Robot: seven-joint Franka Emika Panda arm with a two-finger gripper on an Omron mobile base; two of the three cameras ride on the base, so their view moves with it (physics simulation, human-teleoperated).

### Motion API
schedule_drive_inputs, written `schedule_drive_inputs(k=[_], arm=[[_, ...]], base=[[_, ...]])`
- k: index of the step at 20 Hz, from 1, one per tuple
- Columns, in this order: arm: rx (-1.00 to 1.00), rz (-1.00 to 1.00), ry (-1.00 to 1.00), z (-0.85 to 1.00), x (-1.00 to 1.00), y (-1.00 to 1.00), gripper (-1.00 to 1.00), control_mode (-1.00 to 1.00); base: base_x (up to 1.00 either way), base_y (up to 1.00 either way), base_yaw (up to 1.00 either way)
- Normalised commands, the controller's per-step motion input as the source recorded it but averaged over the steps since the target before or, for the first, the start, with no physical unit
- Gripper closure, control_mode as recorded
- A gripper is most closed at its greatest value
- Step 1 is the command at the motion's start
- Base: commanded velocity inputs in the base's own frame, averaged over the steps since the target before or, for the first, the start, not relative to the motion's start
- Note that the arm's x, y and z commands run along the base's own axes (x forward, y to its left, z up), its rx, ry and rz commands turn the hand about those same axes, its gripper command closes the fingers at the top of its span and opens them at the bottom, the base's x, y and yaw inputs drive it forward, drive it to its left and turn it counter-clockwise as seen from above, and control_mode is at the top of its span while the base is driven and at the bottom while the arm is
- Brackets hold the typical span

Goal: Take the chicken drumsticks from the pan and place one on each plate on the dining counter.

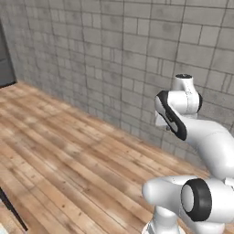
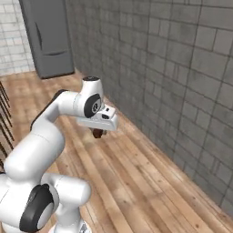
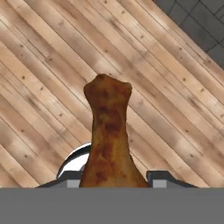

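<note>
I see a wooden plank floor (image 1: 68,155) running across the scene, its boards laid on a diagonal. A grey block wall (image 1: 119,55) rises on the far side and meets the floor along a straight line. At the far left of the right base view, a tall dark grey refrigerator (image 2: 48,36) stands against a paler tiled wall (image 2: 11,41). Thin dark legs (image 2: 3,123) show at the left edge.

Home kitchen: grey fridge (image 2: 48,38), wood plank floor (image 1: 68,160), grey tiled wall (image 2: 182,68)

Grey brick wall (image 1: 114,59); diagonal wood-plank floor (image 1: 59,151); dark grey fridge (image 2: 48,36) at far end
</note>
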Motion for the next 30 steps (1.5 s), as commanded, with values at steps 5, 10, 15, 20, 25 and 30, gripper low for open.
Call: schedule_drive_inputs(k=[5, 10, 15, 20, 25, 30], arm=[[0.00, 0.00, 0.00, 0.00, 0.00, 0.00, 1.00, 1.00], [0.00, 0.00, 0.00, 0.00, 0.00, 0.00, 1.00, 1.00], [0.00, 0.00, 0.00, 0.00, 0.00, 0.00, 1.00, 1.00], [0.00, 0.00, 0.00, 0.00, 0.00, 0.00, 1.00, 1.00], [0.00, 0.00, 0.00, 0.00, 0.00, 0.00, 1.00, 1.00], [0.00, 0.00, 0.00, 0.00, 0.00, 0.00, 1.00, 1.00]], base=[[0.98, 0.06, 0.61], [1.00, 0.06, 0.57], [0.98, 0.04, 0.62], [0.93, 0.02, 0.66], [0.86, 0.00, 0.72], [0.72, 0.00, 0.85]])
